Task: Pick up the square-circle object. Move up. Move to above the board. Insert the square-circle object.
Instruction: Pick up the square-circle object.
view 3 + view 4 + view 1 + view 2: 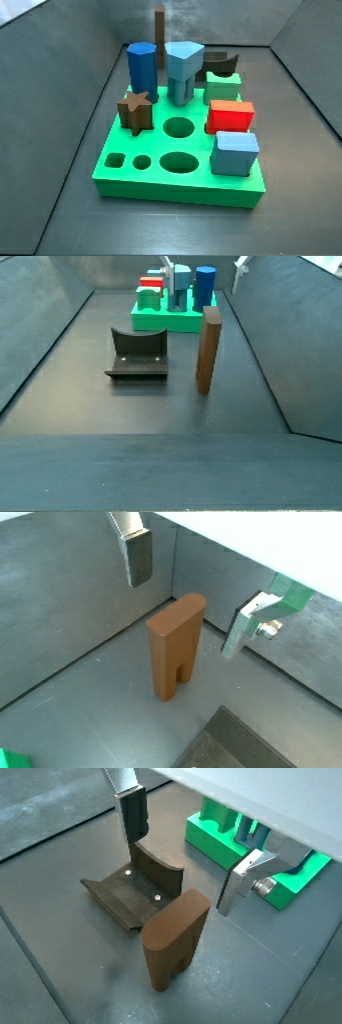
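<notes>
The square-circle object (174,652) is a tall dark-brown block with a slot between two legs, standing upright on the grey floor. It also shows in the other wrist view (171,940) and in both side views (210,351) (159,38). My gripper (187,607) (187,853) is open and empty, above the block. Its silver fingers (138,560) stand either side of the block's top without touching it. The green board (181,160) (163,322) (214,838) lies beyond the block. The gripper does not show clearly in the side views.
The dark fixture (131,890) (138,354) stands on the floor beside the block. The board holds a brown star peg (134,108), a blue peg (142,65), a light-blue peg (183,68), a red cube (230,116) and a blue cube (235,152). Grey walls enclose the floor.
</notes>
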### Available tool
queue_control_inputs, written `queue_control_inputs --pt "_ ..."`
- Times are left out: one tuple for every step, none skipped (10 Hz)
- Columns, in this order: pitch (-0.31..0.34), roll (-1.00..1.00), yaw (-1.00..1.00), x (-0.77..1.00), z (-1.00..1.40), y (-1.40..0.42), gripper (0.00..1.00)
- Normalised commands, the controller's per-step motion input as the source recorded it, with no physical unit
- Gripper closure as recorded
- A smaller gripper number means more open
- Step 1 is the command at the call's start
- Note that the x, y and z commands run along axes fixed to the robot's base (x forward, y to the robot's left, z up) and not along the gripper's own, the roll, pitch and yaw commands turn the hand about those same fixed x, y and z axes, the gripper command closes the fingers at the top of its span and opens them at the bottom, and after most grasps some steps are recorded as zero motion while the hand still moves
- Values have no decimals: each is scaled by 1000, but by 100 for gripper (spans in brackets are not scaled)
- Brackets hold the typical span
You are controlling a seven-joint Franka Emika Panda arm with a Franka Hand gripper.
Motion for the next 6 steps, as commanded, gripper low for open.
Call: queue_control_inputs --pt "0 0 -200 -80 -1000 280 0" --pt "0 0 -197 -74 -1000 257 0" --pt "-43 0 -189 46 -1000 0 0" --pt "-44 0 -183 31 -1000 0 0" --pt "-79 0 -80 0 -1000 0 0" --pt "-336 -160 0 -100 -466 86 0"
